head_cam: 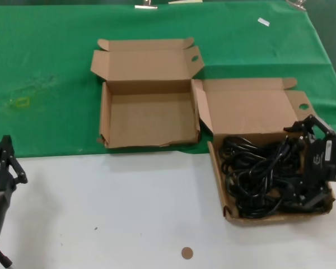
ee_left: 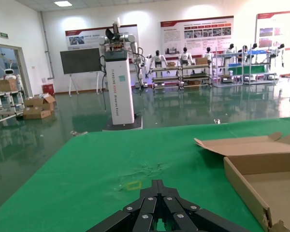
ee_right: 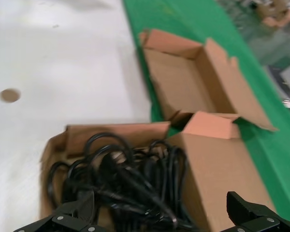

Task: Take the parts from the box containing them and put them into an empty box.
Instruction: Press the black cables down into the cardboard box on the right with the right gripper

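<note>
The cords (head_cam: 263, 176) fill their box (head_cam: 231, 213), right gripper (ee_right: 159, 220) open above them, next to drop and pinch one.

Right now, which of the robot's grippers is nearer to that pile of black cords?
The right gripper: it hangs over the cords in their box, jaws open. The left gripper is parked far off, near the table's left edge.
</note>
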You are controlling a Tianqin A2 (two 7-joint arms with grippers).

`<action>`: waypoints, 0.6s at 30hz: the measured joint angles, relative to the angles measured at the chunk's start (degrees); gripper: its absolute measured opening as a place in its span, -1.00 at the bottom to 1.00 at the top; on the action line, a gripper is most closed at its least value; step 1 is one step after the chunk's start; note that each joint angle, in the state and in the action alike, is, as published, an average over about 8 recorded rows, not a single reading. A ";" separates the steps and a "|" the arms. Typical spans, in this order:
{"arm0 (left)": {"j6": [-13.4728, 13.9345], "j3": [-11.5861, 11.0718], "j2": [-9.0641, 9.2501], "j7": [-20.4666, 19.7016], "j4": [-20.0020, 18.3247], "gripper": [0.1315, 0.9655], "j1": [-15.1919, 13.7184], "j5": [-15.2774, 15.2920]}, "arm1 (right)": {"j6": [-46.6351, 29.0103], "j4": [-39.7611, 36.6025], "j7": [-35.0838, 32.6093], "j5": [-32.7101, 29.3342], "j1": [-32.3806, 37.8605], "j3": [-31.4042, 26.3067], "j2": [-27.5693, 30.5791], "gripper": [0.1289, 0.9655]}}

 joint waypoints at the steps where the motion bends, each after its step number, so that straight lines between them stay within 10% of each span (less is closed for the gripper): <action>1: 0.00 0.00 0.00 0.00 0.00 -0.97 0.00 0.00 | -1.70 -0.50 -0.71 -0.37 0.12 0.69 -0.35 1.00; 18: 0.00 0.00 0.00 -0.02 0.00 -0.97 0.00 0.01 | -21.68 -10.82 -13.20 -7.91 6.64 6.20 -9.66 0.99</action>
